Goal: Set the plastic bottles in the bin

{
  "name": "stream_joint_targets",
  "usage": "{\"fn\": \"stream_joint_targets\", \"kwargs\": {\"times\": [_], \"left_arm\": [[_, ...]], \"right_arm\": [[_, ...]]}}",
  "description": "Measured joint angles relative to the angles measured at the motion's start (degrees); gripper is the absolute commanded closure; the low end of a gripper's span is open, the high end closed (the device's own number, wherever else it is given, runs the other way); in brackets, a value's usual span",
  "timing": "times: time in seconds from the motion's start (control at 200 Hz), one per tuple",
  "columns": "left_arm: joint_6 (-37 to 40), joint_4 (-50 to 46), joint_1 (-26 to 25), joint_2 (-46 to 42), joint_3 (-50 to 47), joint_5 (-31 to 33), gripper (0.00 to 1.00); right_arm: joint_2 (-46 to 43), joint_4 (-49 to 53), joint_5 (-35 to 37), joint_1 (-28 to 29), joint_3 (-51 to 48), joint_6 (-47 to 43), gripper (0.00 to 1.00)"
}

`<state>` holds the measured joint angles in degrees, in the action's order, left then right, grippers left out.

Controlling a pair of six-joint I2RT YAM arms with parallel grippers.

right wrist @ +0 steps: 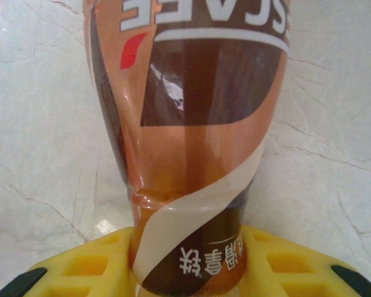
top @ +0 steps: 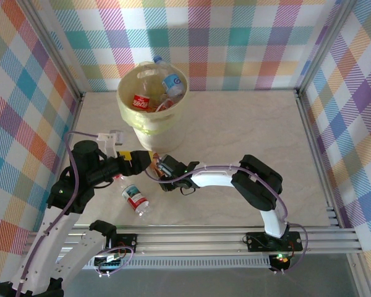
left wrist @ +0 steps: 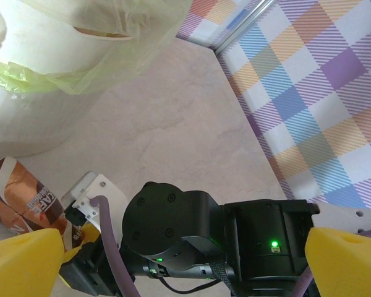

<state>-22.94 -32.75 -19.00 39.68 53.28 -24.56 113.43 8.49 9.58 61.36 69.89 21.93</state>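
Observation:
A brown-and-orange-labelled plastic bottle [right wrist: 191, 124] lies on the table with its neck end between my right gripper's [right wrist: 185, 266] yellow pads, which press it from both sides. From above, that gripper [top: 157, 167] sits just in front of the bin [top: 149, 127], a pale-yellow bucket holding several bottles [top: 141, 102]. My left gripper [top: 138, 158] is beside it, jaws wide open. Its fingers [left wrist: 25, 263] straddle the right arm's black wrist without holding anything. The brown bottle [left wrist: 15, 195] shows at that view's left edge. Another clear bottle with a red-and-white label [top: 135, 199] lies near the left arm.
The two arms crowd together in front of the bin, the right forearm [top: 213, 177] stretched leftward across the table. Checked walls [top: 334, 124] enclose the table on three sides. A metal rail [top: 235, 234] runs along the near edge.

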Motion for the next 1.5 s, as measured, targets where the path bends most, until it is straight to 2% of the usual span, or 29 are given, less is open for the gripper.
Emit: {"fn": "stream_joint_targets", "kwargs": {"times": [0.255, 0.555, 0.895, 0.995, 1.11, 1.29, 1.5], "left_arm": [[-1.66, 0.02, -0.04, 0.0, -0.72, 0.17, 0.0], [-4.57, 1.88, -1.4, 0.68, -2.91, 0.0, 0.0], [-11.52, 5.64, -8.66, 3.28, -8.37, 3.23, 0.0], [-13.55, 8.07, -11.43, 4.31, -9.92, 4.72, 0.0], [-17.4, 15.26, -13.62, 6.29, -13.35, 4.7, 0.0], [-21.38, 23.98, -15.93, 9.92, -15.15, 4.79, 0.02], [-23.41, 29.4, -18.16, 12.04, -15.15, 5.38, 0.07]], "right_arm": [[-7.63, -1.27, -2.08, 0.24, -8.85, -0.42, 0.66], [-20.31, 1.46, 0.72, 0.15, -16.28, -0.09, 0.66], [-35.74, 7.89, 0.9, -2.69, -19.34, 0.5, 0.67], [-39.74, 8.22, -1.31, -3.19, -19.41, 0.39, 0.65], [-42.56, 8.26, -5.42, -3.19, -19.47, 0.09, 0.65], [-44.04, 7.89, -11.39, -3.19, -19.61, 0.07, 0.65], [-44.61, 7.19, -15.93, -3.19, -19.61, -0.11, 0.65]]}}
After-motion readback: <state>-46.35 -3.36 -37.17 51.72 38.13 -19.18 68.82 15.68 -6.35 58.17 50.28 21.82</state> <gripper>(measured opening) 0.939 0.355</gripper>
